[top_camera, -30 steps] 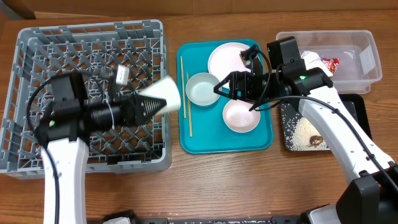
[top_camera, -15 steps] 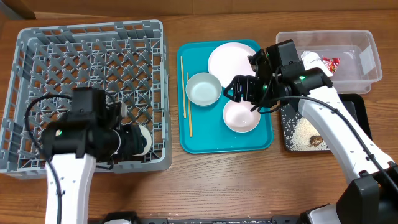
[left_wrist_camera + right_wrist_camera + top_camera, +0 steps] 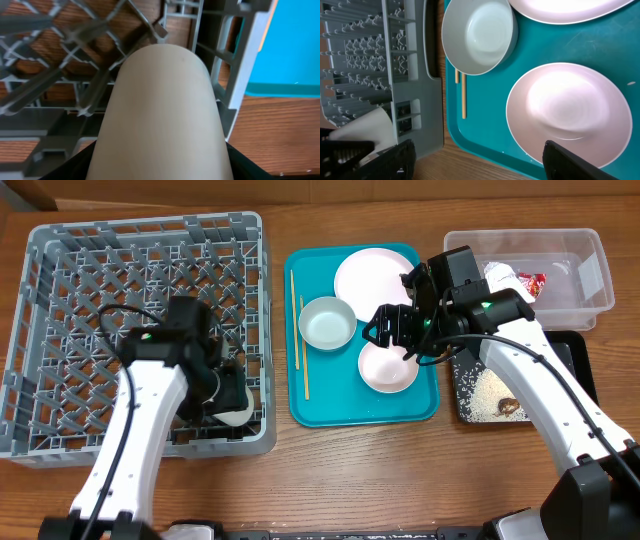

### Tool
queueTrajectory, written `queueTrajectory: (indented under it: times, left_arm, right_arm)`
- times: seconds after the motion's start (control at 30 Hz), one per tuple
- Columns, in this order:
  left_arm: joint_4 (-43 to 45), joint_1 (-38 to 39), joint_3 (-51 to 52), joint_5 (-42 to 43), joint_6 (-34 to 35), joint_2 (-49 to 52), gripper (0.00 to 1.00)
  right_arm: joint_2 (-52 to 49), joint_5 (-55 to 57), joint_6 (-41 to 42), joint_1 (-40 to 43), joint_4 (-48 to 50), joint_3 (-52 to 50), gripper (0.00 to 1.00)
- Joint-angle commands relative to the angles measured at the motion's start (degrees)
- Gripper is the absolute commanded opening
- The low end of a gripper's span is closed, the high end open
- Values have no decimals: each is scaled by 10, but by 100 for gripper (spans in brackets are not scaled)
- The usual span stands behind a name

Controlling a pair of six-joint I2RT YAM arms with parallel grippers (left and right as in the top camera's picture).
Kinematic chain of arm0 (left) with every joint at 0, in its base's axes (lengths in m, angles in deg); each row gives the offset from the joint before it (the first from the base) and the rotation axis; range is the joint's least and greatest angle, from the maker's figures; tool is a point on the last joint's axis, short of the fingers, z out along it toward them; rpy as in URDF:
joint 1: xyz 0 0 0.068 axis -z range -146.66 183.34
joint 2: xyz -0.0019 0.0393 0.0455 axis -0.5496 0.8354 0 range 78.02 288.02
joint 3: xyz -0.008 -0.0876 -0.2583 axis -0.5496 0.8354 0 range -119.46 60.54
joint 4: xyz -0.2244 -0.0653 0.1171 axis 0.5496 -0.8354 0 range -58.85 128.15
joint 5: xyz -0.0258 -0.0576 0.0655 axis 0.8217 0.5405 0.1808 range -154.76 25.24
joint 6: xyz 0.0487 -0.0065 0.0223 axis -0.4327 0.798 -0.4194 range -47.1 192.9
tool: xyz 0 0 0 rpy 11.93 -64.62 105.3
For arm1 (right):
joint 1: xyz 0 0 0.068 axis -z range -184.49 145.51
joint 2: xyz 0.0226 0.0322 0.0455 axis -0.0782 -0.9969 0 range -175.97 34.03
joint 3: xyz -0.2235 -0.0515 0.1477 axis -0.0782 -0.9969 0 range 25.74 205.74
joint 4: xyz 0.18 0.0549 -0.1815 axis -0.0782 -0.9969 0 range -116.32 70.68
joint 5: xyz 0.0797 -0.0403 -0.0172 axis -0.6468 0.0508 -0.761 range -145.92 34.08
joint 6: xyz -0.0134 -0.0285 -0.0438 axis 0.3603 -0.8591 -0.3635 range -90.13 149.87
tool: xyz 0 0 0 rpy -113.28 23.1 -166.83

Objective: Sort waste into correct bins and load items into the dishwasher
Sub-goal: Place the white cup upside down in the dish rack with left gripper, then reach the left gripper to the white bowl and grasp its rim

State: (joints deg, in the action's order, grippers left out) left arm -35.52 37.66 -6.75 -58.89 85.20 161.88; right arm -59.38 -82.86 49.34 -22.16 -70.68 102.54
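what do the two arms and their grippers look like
The left arm and right arm have white tube-like links joined by black motor housings, with black cables looping alongside. Each shows a green light on a black housing. The left gripper and right gripper are black.

white cup [image 3: 160, 115]: lying sideways in left gripper [image 3: 224, 396], inside grey rack [image 3: 60, 240] | white bowl [image 3: 388, 370]: upright, just under right gripper [image 3: 386, 332]

place: robot test bench | cues: wooden table [image 3: 320, 470], left arm [image 3: 135, 430], right arm [image 3: 545, 385], grey dish rack [image 3: 140, 222], teal tray [image 3: 330, 405]
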Motion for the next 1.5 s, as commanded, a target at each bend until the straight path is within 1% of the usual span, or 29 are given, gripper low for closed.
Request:
queueTrajectory:
  times: [0.0, 0.17, 0.23, 0.33, 0.47, 0.53, 0.63, 0.73, 0.87, 0.97, 1.07, 1.13, 1.23, 1.37, 1.47]
  left_arm:
    - [0, 12, 2, -32, 28, 32, 45]
    - [0, 14, 2, -33, 30, 74, 65]
    - [2, 14, 2, -33, 30, 78, 70]
    - [0, 14, -8, -33, 30, 74, 73]
    - [-16, 14, -50, -33, 30, 66, 83]
    - [-24, 14, -73, -33, 29, 61, 86]
    - [-33, 15, -111, -33, 28, 55, 87]
    - [-39, 25, -150, -33, 27, 48, 84]
    - [-22, 61, -196, -34, 14, 38, 80]
    - [30, 101, -204, -35, 14, 38, 81]
    - [88, 139, -200, -38, 10, 50, 89]
    - [118, 157, -200, -40, 10, 67, 91]
    - [157, 167, -200, -37, 10, 109, 93]
    - [219, 169, -200, -31, 9, 174, 92]
    - [271, 169, -200, -20, -14, 198, 92]
  right_arm:
    - [-2, 6, -2, -1, -1, 3, 83]
    - [-2, 6, -2, -1, -4, 3, 82]
    - [-2, 6, -2, -1, -4, 3, 82]
    - [-2, 5, -2, -1, -2, 3, 82]
    - [-2, 6, -2, -1, 3, 3, 82]
    - [-2, 6, -2, -1, 3, 3, 82]
    - [-2, 6, -2, -1, 3, 3, 82]
    - [-2, 6, -2, -1, 4, 3, 82]
    - [-1, 23, -2, 1, 1, 6, 82]
    - [4, 43, -1, 9, -5, 6, 82]
    - [10, 47, -1, 23, -14, 6, 82]
    - [14, 47, -1, 32, -22, 6, 82]
    - [23, 47, -2, 42, -42, 6, 82]
    - [56, 51, -2, 45, -51, 6, 82]
    - [78, 51, -2, 45, -54, 6, 82]
